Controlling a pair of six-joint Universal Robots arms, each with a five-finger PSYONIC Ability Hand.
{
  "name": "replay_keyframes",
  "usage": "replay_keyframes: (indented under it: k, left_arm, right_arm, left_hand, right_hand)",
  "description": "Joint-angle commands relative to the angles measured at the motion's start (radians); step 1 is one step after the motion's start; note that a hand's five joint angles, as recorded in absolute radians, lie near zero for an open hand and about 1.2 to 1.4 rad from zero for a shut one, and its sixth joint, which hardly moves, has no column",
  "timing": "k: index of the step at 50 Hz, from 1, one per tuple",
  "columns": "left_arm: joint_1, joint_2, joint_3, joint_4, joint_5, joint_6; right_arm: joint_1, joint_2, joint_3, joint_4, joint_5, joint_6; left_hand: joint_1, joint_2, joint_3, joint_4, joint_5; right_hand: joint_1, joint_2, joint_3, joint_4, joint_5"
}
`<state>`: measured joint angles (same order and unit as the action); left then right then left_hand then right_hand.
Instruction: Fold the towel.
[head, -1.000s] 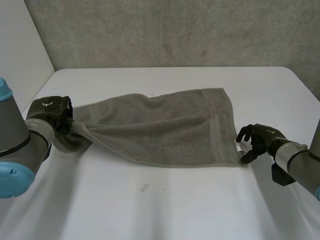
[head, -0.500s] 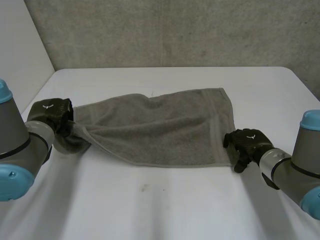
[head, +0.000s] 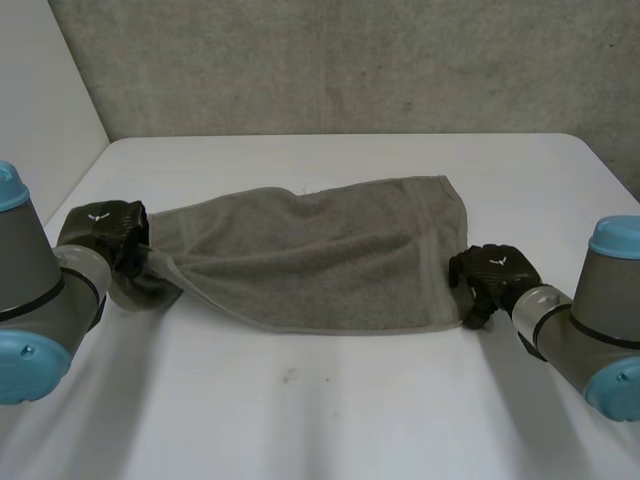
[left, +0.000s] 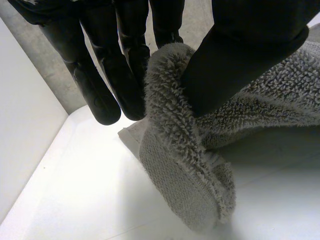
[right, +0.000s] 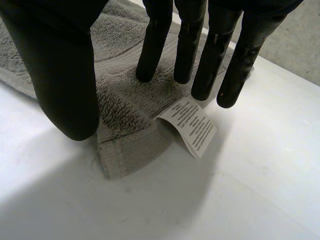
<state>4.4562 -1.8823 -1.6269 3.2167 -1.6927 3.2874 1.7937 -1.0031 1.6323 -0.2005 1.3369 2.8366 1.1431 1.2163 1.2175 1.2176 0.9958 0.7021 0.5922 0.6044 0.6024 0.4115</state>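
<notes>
A grey towel (head: 320, 250) lies spread across the white table (head: 330, 410), its left end drawn into a bunch. My left hand (head: 105, 228) holds that left end. In the left wrist view the thumb (left: 240, 55) pinches a fold of the towel (left: 185, 170) against the fingers (left: 100, 85), lifting it slightly off the table. My right hand (head: 490, 272) rests at the towel's near right corner. Its straight fingers (right: 210, 55) touch the towel (right: 125, 100) just behind a white label (right: 192, 125), and the thumb (right: 60, 75) stands apart beside the hem.
A concrete wall (head: 350, 60) runs behind the table and a white panel (head: 40, 100) stands at the left. A small dark mark (head: 288, 376) lies on the table in front of the towel. Bare tabletop stretches along the near side.
My right hand has moved slightly left at the towel's near right corner. The left hand has kept its grip and place.
</notes>
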Motion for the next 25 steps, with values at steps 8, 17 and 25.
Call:
replay_keyframes:
  k: [8, 17, 25]
  left_arm:
    - [-0.003, -0.003, -0.001, 0.002, 0.001, 0.001]
    - [-0.002, -0.003, -0.002, 0.0, 0.001, 0.001]
    - [-0.012, 0.002, -0.021, -0.001, 0.001, 0.003]
  right_arm:
    - [0.015, 0.05, -0.094, -0.019, -0.001, 0.013]
    - [0.012, 0.069, -0.115, -0.01, -0.001, 0.024]
    - [0.0, 0.028, -0.127, 0.096, -0.011, 0.021]
  left_hand:
    - [0.253, 0.18, 0.179, 0.179, 0.226]
    - [0.253, 0.18, 0.179, 0.179, 0.226]
    - [0.253, 0.18, 0.179, 0.179, 0.226]
  right_hand:
    - [0.694, 0.804, 0.792, 0.794, 0.81]
    - [0.694, 0.804, 0.792, 0.794, 0.81]
    - [0.694, 0.804, 0.792, 0.794, 0.81]
